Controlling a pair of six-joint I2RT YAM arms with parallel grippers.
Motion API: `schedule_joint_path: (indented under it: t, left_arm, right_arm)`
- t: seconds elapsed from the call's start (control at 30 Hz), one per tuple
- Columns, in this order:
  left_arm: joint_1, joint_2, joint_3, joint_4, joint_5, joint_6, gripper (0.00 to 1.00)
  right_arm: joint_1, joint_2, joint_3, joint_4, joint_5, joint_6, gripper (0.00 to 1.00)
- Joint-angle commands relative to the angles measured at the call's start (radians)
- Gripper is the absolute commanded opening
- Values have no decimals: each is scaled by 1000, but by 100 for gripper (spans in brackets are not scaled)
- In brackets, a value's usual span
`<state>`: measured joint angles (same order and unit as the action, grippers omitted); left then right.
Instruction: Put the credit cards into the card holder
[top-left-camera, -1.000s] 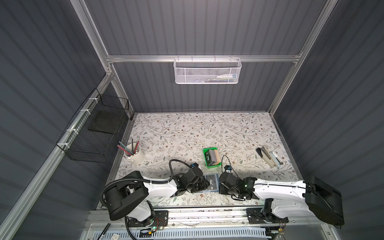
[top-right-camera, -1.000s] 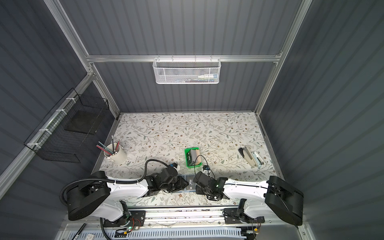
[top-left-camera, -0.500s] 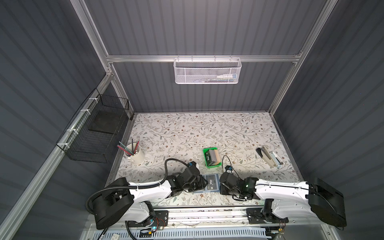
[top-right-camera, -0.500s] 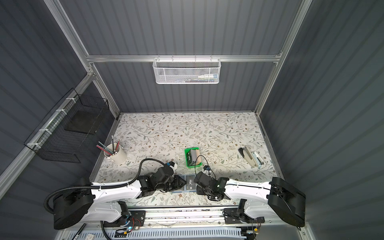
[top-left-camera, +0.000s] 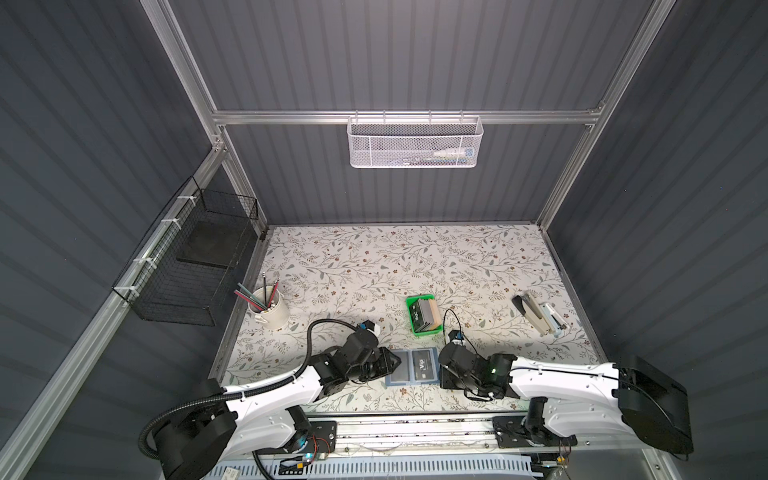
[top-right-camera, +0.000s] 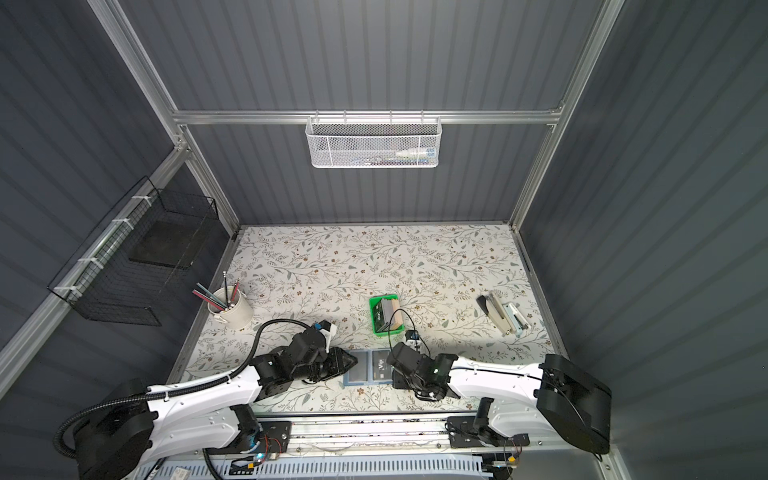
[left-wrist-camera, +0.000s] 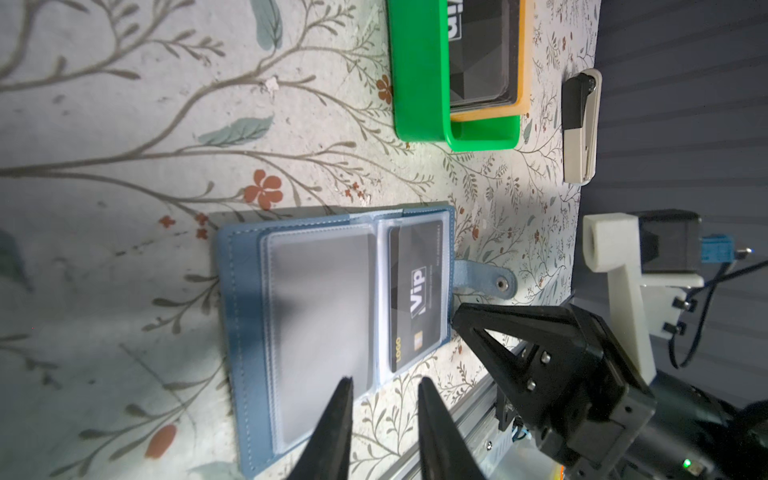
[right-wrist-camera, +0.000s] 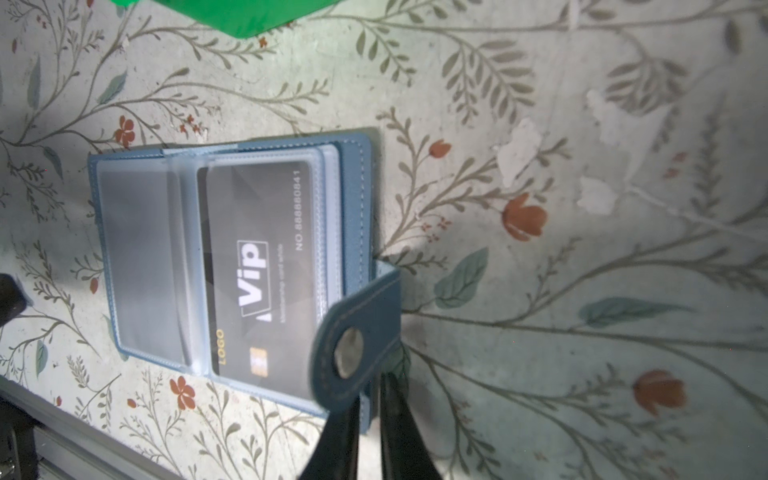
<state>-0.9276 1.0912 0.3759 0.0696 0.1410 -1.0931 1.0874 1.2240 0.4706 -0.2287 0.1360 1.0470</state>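
The card holder (top-left-camera: 411, 368) lay open on the table, lower centre in both top views, one dark card (left-wrist-camera: 415, 295) sleeved. The left fingers (left-wrist-camera: 332, 428) stood narrowly apart over it. The right fingers (right-wrist-camera: 399, 428) sat nearly together at its tab edge, grip unclear.

We see a blue card holder (left-wrist-camera: 245, 332), a black card (left-wrist-camera: 415, 299) with white Vip lettering, a green tray (left-wrist-camera: 419, 83), and a cream table (left-wrist-camera: 124, 166) patterned with grey-green vines and red flowers.
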Motion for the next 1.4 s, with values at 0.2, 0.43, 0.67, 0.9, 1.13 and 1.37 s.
schedule_joint_path:
  t: [0.2, 0.43, 0.67, 0.9, 1.13, 1.37]
  left_arm:
    - [15, -93, -62, -97, -28, 7, 34]
    - [14, -116, -75, -148, -4, 5, 39]
    - [14, -51, -74, -103, 45, 20, 44]
    - [14, 34, -50, -72, 100, 48, 45]
    - [13, 60, -33, -92, 104, 56, 49]
    - [14, 101, -23, -60, 114, 56, 50]
  right_arm:
    - [5, -41, -28, 0, 15, 19, 15]
    - [3, -26, -24, 14, -4, 8, 16]
    - [-1, 7, -15, 46, -35, 16, 16]
    - [-9, 46, -10, 70, -55, 19, 15]
    - [-8, 70, -9, 78, -61, 19, 15]
    - [-8, 63, -8, 68, -52, 20, 14]
